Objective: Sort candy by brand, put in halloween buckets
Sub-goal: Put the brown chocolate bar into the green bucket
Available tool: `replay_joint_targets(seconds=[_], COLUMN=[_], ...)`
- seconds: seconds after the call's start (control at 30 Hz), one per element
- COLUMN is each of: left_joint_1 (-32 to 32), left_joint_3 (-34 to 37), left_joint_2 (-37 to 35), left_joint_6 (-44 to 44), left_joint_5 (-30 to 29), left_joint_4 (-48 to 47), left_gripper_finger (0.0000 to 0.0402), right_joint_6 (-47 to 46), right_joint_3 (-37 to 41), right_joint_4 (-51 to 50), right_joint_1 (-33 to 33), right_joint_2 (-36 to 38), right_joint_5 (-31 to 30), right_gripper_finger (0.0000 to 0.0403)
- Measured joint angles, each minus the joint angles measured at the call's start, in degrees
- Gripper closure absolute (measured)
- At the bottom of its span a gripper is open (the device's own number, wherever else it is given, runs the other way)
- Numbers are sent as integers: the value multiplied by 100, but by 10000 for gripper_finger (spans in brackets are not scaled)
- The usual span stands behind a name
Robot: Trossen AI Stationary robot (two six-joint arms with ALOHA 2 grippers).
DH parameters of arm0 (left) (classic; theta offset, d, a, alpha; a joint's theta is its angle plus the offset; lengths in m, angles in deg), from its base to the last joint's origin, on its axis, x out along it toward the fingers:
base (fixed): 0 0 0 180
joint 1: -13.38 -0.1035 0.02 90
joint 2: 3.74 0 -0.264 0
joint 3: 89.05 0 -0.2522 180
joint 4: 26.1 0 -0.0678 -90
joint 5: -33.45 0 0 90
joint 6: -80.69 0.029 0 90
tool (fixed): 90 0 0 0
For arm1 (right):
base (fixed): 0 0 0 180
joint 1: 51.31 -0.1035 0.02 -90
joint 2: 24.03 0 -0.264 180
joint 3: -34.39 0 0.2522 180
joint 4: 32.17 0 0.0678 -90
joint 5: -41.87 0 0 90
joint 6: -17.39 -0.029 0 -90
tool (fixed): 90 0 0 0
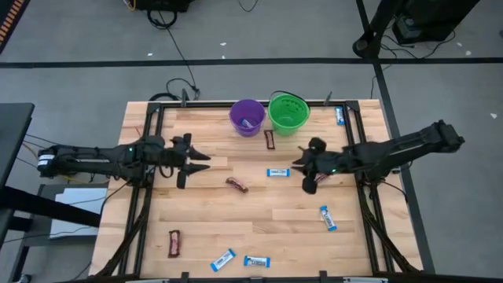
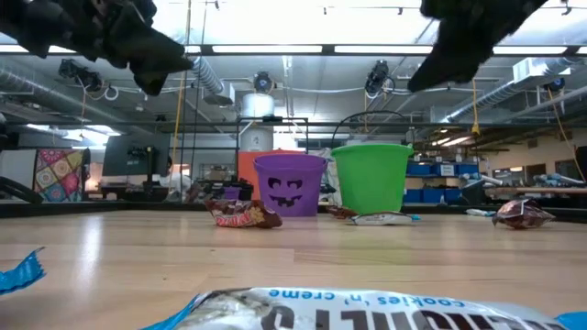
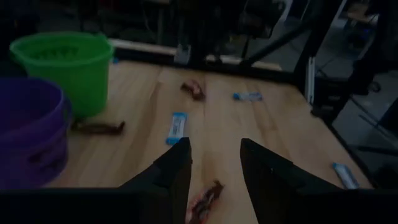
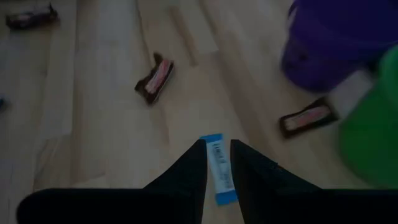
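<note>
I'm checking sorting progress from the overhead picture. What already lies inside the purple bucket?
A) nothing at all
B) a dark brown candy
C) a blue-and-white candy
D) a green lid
C: in the high view a blue-and-white candy lies on the floor of the purple bucket, while the green bucket beside it shows no candy.

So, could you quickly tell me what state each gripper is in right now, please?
Left gripper: open, empty, short of a brown candy bar.
Right gripper: narrowly open, holding nothing, fingers short of a blue candy bar.
</note>
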Motion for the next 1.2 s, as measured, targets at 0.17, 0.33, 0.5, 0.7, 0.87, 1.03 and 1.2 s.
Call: replay_joint_targets(seconds=[0.17,0.33,0.5,0.7,0.87,1.03,1.2], left_joint_1=[91,234,281,281,281,281,281], left_joint_3=[29,29,29,55,163,190,190], left_joint_2=[-2,-2,3,56,79,97,114], left_joint_6=[-3,10,30,85,187,213,454], left_joint_5=[73,109,110,19,-23,-146,-554], left_joint_4=[220,217,181,216,230,195,226], left_gripper_finger=[260,260,260,260,260,260,260], right_joint_6=[2,232,397,506,771,711,766], right_joint_3=[145,148,150,152,152,152,-288], right_joint_4=[893,1132,1090,1444,1947,3318,3884], right_joint_1=[0,27,207,550,725,718,602], right_joint_2=[-672,-1206,-1587,-1959,-2289,-2674,-3247], right_joint_5=[197,268,205,227,847,1733,1997], right_gripper_finger=[318,318,318,318,318,318,318])
